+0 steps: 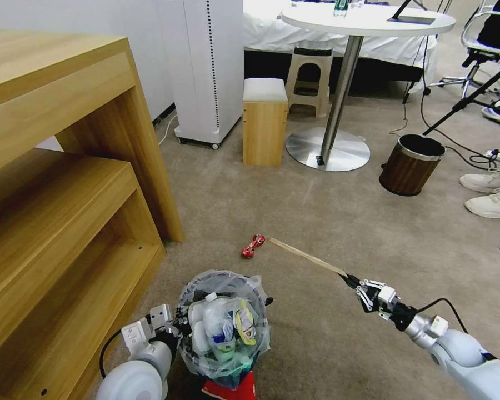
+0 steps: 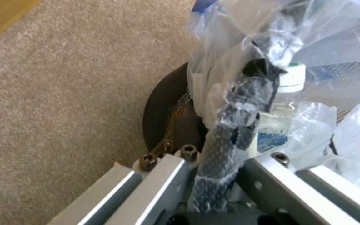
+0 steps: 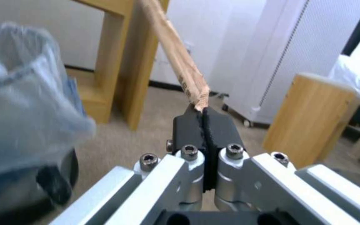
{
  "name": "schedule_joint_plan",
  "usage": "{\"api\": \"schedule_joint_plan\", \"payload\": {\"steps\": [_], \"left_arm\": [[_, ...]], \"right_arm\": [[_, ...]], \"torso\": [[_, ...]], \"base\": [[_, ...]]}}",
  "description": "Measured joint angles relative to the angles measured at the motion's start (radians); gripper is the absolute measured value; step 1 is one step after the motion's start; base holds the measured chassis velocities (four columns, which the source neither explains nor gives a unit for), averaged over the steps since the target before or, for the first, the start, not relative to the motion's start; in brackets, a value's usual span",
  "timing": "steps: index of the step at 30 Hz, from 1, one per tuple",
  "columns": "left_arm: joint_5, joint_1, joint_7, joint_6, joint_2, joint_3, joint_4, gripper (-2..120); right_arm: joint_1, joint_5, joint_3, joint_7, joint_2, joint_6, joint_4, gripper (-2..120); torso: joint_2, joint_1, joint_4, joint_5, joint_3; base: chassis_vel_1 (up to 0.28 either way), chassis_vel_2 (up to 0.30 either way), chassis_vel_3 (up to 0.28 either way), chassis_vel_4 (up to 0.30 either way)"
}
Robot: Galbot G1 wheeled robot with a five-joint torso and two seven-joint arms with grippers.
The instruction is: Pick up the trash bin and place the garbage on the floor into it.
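Observation:
The trash bin point(image 1: 222, 328), a dark wire bin lined with clear plastic, is held low at the front by my left gripper point(image 1: 175, 328), which is shut on its rim point(image 2: 226, 131). Bottles and wrappers fill it. My right gripper point(image 1: 351, 281) is shut on one end of a long strip of crumpled brown paper, lifted off the beige carpet to the right of the bin; the pinched paper end point(image 3: 197, 93) shows between the black pads. A red wrapper point(image 1: 253, 246) lies on the floor point(image 1: 316, 211) by the strip's far tip.
A wooden shelf unit point(image 1: 66, 183) stands close on the left. Farther off are a brown wood-grain bin point(image 1: 411, 164), a round table's metal base point(image 1: 328, 149), a small wooden stool point(image 1: 265, 119), a white cabinet point(image 1: 205, 66), cables and a person's white shoes point(image 1: 491, 194).

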Motion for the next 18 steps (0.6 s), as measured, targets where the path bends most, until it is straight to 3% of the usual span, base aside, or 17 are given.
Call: {"api": "schedule_joint_plan", "payload": {"steps": [18], "left_arm": [[0.027, 0.020, 0.008, 0.018, -0.019, 0.009, -0.021, 0]], "right_arm": [[0.112, -0.023, -0.168, 0.085, -0.032, -0.002, 0.142, 0]], "torso": [[0.000, 0.000, 0.0001, 0.0002, 0.000]], "base": [[0.000, 0.000, 0.000, 0.000]]}}
